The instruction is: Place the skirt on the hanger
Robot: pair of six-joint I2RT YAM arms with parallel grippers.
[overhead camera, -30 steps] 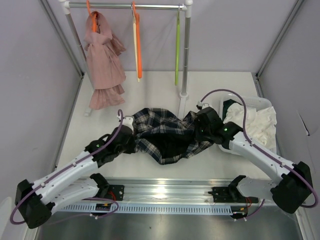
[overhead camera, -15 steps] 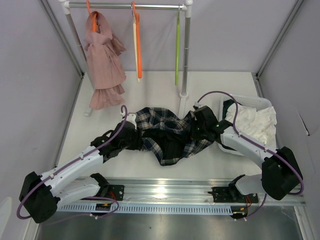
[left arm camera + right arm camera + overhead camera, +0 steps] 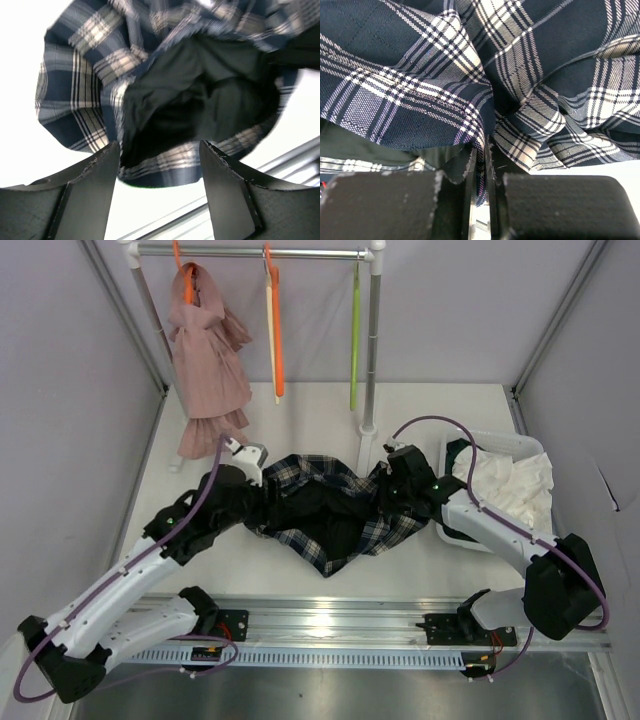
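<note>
On the tabletop (image 3: 300,410) between the 2 arms lies the skirt (image 3: 330,515), crumpled. Left hand (image 3: 160,150): fingers apart beside its left edge. Right hand (image 3: 481,150): clamped on a plaid fold. The hanger (image 3: 269,340) hangs on the rail (image 3: 250,252).

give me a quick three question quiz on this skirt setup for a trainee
1. True or false: the left gripper is clamped on the skirt.
2. Which one pinches skirt fabric? A) left gripper B) right gripper C) neither
3. Fill in: the white cloth lies in the ___.
Key: 1 false, its jaws stand open with nothing between them. 2 B. 3 basket.
</note>
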